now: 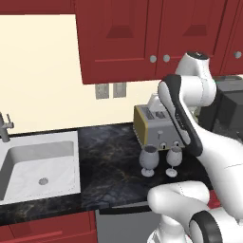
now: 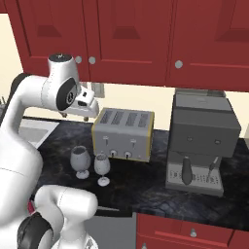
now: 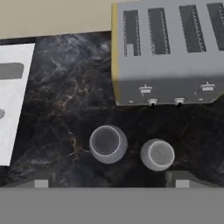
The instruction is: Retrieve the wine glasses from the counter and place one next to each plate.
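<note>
The jaws of the gripper (image 3: 109, 183) are spread wide and nothing is held between them; in the hand view the two fingertips (image 3: 41, 183) stand well apart at the bottom edge. The gripper is held high above the counter (image 3: 57, 109), looking down on it. Below it, both wine glasses are seen upright on the black stone, just beside each other: the left wine glass (image 3: 108, 143) and the right wine glass (image 3: 157, 154). They stand just in front of the four-slot toaster (image 3: 168, 52), between the white sink (image 1: 40, 168) and the espresso machine (image 2: 202, 141). Neither glass has been gripped or lifted. It is judged that the task is at its start: both glasses are yet to be fetched and set beside plates.
</note>
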